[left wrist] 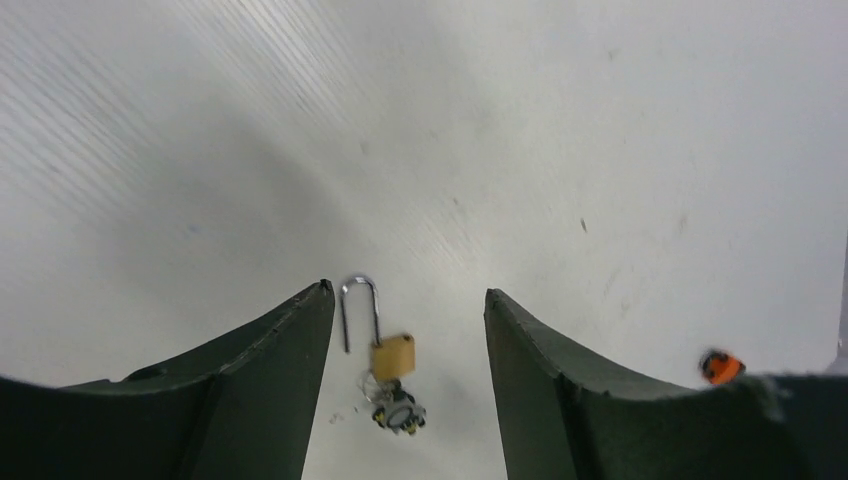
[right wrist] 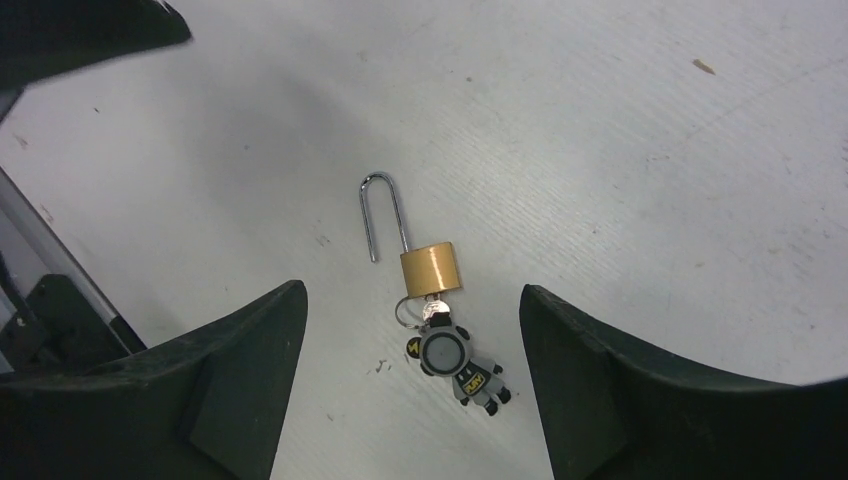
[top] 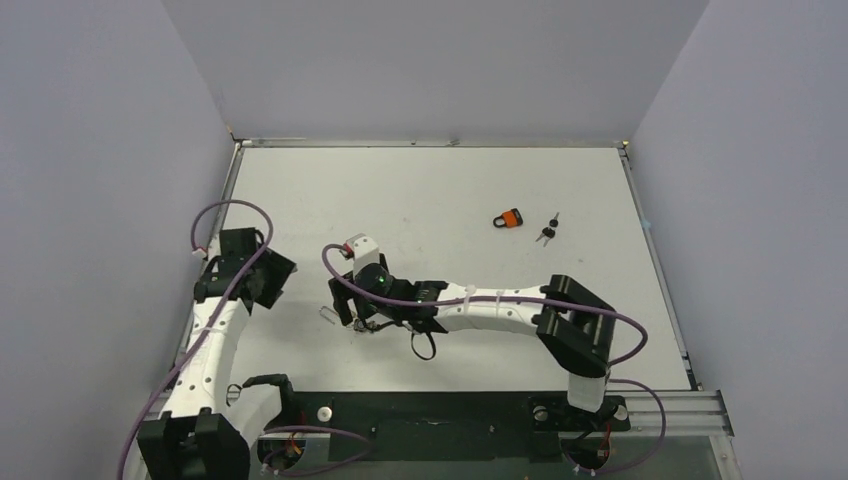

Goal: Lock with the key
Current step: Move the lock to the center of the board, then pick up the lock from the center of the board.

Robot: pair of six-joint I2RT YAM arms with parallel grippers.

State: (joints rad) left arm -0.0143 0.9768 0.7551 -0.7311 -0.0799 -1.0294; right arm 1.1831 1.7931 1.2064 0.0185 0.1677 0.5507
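A small brass padlock (right wrist: 432, 268) lies flat on the white table with its long silver shackle (right wrist: 380, 215) swung open. A key sits in its bottom, with a ring and a grey figure keychain (right wrist: 455, 360) attached. My right gripper (right wrist: 410, 300) is open and empty, hovering above the lock, with lock and keychain showing between its fingers. In the top view it (top: 362, 318) sits just right of the shackle (top: 328, 314). My left gripper (left wrist: 408, 292) is open and empty, further left (top: 270, 275), and sees the same padlock (left wrist: 393, 356) at a distance between its fingers.
A second, orange padlock (top: 510, 217) lies at the far right of the table, with a loose pair of black-headed keys (top: 547, 232) beside it. It also shows in the left wrist view (left wrist: 720, 366). Grey walls enclose the table.
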